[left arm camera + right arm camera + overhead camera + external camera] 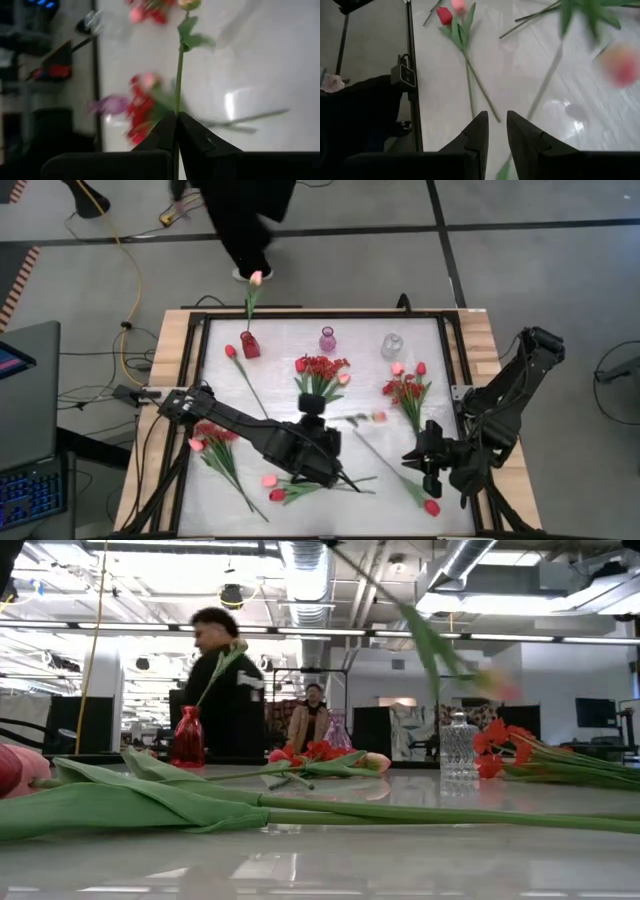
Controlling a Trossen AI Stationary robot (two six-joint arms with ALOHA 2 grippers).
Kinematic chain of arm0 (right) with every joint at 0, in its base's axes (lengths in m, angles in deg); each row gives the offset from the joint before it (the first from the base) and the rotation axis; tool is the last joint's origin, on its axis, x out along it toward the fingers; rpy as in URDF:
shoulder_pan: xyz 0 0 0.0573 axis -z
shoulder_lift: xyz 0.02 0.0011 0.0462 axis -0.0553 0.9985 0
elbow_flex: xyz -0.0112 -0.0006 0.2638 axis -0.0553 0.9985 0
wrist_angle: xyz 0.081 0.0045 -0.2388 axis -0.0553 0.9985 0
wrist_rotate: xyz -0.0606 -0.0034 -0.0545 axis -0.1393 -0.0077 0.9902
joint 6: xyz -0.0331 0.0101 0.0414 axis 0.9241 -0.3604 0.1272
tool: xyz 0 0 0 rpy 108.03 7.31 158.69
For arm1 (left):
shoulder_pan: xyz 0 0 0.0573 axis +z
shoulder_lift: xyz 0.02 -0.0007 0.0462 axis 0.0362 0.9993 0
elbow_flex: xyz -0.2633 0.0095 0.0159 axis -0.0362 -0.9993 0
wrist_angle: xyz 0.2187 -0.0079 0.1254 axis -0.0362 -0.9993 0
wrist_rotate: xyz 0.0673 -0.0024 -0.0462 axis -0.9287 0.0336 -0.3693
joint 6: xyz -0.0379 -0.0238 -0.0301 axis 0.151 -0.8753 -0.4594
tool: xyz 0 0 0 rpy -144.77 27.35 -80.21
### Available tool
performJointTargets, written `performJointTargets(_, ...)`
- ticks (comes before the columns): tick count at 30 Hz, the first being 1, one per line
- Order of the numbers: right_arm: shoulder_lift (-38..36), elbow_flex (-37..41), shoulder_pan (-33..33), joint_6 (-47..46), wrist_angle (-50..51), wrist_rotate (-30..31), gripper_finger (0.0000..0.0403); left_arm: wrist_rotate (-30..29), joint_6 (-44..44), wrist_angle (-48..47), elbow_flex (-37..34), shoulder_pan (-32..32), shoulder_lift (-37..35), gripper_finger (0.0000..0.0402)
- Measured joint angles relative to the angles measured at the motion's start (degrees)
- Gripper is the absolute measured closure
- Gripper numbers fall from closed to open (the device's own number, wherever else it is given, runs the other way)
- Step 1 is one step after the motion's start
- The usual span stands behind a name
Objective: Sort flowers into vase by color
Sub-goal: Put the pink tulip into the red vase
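Note:
My left gripper (pixel 335 423) (pixel 176 120) reaches over the table's middle and is shut on a pale pink tulip (pixel 378 417) (pixel 189 4). In the low view the tulip's stem (pixel 430 640) slants through the air. My right gripper (pixel 425 455) (pixel 497 130) hovers open with a narrow gap near the right edge. It holds nothing and is above a red tulip's stem (pixel 390 465). A red vase (pixel 250 345) holds one pink tulip (pixel 256 278). The purple vase (pixel 328 339) and clear vase (pixel 392 345) stand beside it along the far edge. My left gripper pinches the pale pink tulip's thin green stem (pixel 177 97) between its two fingers. The stem runs on forward past the fingertips, along them, toward the table's right. Leaves (pixel 195 37) and bud are beyond the fingers. The flower is lifted clear of the table and tilted.
Red blossom sprays lie flat at the centre (pixel 320 370), right (pixel 405 390) and left (pixel 210 435). Red and pink tulips (pixel 280 490) lie near the front edge, and one red tulip (pixel 432 507) at front right. People (pixel 225 680) stand beyond the far edge.

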Motion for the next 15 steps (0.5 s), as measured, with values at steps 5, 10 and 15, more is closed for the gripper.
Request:
performJointTargets(5, 0.8, 0.0, 0.0, 0.1, 0.0, 0.0, 0.0306, -2.1, -2.0, -0.8, -0.1, -0.7, -2.9, 0.0401)
performJointTargets(10, 2.3, 0.0, 0.8, 1.3, -0.2, 1.6, 0.0306, -4.7, -4.5, -0.9, -0.1, -2.1, -8.0, 0.0401)
performJointTargets(15, 4.1, 0.0, 2.8, 2.5, -1.1, 2.0, 0.0306, -4.6, -8.4, -0.2, -3.4, -2.0, -15.1, 0.0401)
